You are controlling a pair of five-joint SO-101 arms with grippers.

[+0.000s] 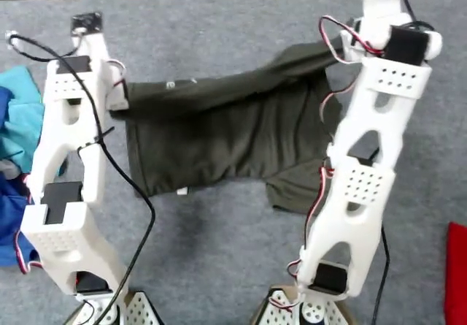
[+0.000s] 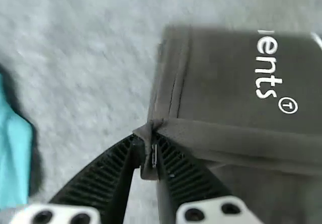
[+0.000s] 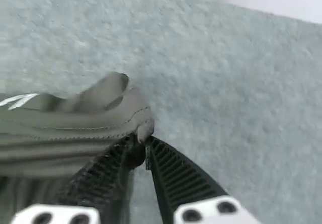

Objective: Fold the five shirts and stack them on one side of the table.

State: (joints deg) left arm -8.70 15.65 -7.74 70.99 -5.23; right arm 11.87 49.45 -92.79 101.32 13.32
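My left gripper (image 2: 150,152) is pinched shut on a hem corner of the dark olive cotton shirt (image 1: 219,131), with the fabric caught right at the jaw tips. The right gripper (image 3: 144,147) is clamped the same way on the opposite corner, w/ a bunched fold of cloth sitting just above its tips.

In the high view the shirt lies mid-table on the grey felt table top (image 1: 219,266). Its far edge is folded over as a band running between the two grippers, higher on the right side.

The left arm (image 1: 69,157) comes up the table's left side from its base at the near edge, wrist turned in toward the shirt. The right arm (image 1: 365,171) stretches further out, approx. to the far edge.

Bare felt shows between the shirt's near hem and the arm bases, and along a strip beyond the shirt. A heap of teal and blue garments (image 1: 18,120) sits at the left edge just beside the left arm. A red cloth (image 1: 457,274) sits at the right edge.
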